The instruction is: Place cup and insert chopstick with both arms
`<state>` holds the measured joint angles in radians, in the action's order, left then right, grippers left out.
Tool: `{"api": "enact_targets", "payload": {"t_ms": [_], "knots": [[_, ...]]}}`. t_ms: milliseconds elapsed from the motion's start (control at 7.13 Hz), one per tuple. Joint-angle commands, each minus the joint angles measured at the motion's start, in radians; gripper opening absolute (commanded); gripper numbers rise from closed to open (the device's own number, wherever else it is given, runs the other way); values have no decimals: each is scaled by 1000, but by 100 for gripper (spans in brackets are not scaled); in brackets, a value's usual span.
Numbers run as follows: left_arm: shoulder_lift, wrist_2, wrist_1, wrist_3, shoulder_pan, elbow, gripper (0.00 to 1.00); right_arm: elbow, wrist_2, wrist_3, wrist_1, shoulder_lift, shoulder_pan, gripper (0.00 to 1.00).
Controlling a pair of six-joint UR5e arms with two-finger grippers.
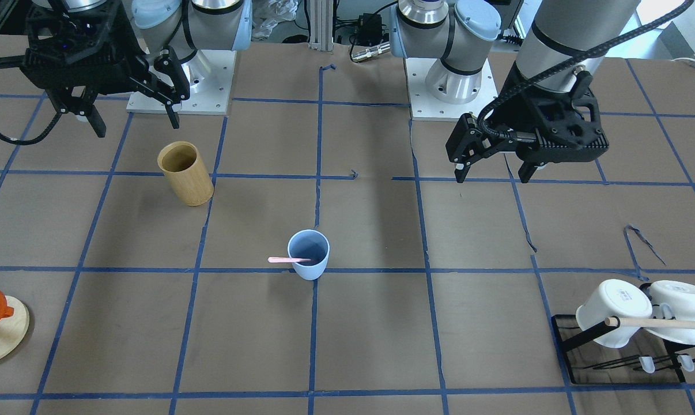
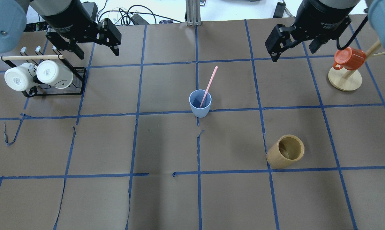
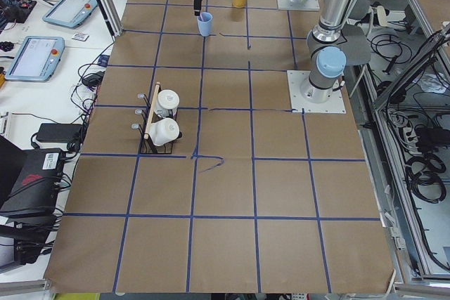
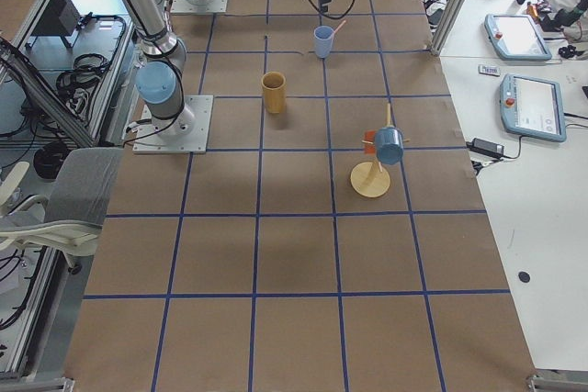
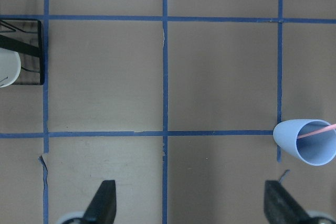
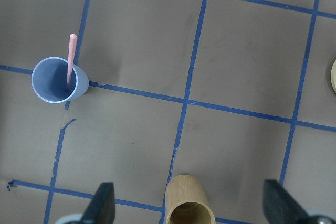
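Observation:
The pale blue cup [image 2: 200, 103] stands upright at the table's middle, on a blue tape crossing; it also shows in the front view [image 1: 308, 254]. One pale pink chopstick [image 2: 209, 83] leans inside it, its top sticking out over the rim [image 1: 287, 260]. My left gripper [image 2: 98, 54] is open and empty, raised well to the left of the cup, near the mug rack. My right gripper [image 2: 291, 55] is open and empty, raised to the cup's right. The cup shows at the right edge of the left wrist view [image 5: 307, 141] and at the left of the right wrist view [image 6: 54, 80].
A tan bamboo cylinder [image 2: 285, 155] stands on the robot's right, nearer the robot than the cup. A black rack [image 2: 52, 94] with two white mugs sits far left. A wooden stand [image 2: 344, 81] with an orange-red cup hung on it sits far right.

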<state>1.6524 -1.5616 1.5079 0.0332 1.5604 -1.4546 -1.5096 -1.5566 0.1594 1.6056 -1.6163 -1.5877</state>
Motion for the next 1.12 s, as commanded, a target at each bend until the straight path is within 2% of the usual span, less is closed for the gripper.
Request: {"api": "enact_targets", "payload": {"t_ms": [0, 981], "knots": [[-14, -12, 11, 13, -2, 2, 100, 3, 3, -70, -1, -2, 0, 100], [-54, -5, 75, 17, 12, 16, 100, 0, 3, -92, -3, -7, 0, 100]]}}
